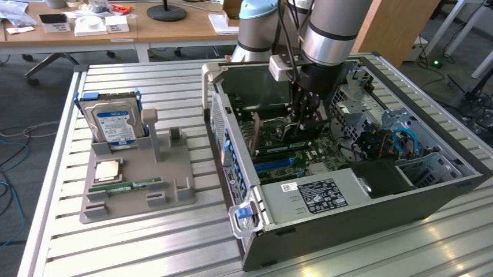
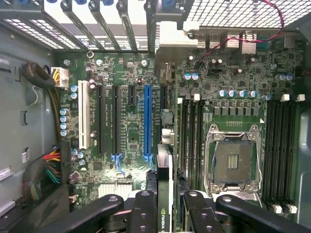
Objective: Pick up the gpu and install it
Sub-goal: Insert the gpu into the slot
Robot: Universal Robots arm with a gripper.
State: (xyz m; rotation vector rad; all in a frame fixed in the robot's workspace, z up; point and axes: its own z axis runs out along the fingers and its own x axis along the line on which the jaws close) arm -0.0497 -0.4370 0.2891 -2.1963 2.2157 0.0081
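The gpu, a thin dark expansion card seen edge-on with a green logo on its edge, sits inside the open dark grey computer case. It hangs above the green motherboard, just beside the long blue slot. Whether its edge touches the board cannot be told.

The gripper holds the card. Its two black fingers are drawn in on either side of the card, pinching its flat faces.

In the exterior view, the silver-grey robot arm comes straight down through the case's open side, with the gripper pointing down at the motherboard.

The square metal processor socket lies to one side of the card.

On the slatted metal table, towards the exterior view's left, a grey holder tray carries a silver hard drive with a blue-white label and a narrow green memory stick.
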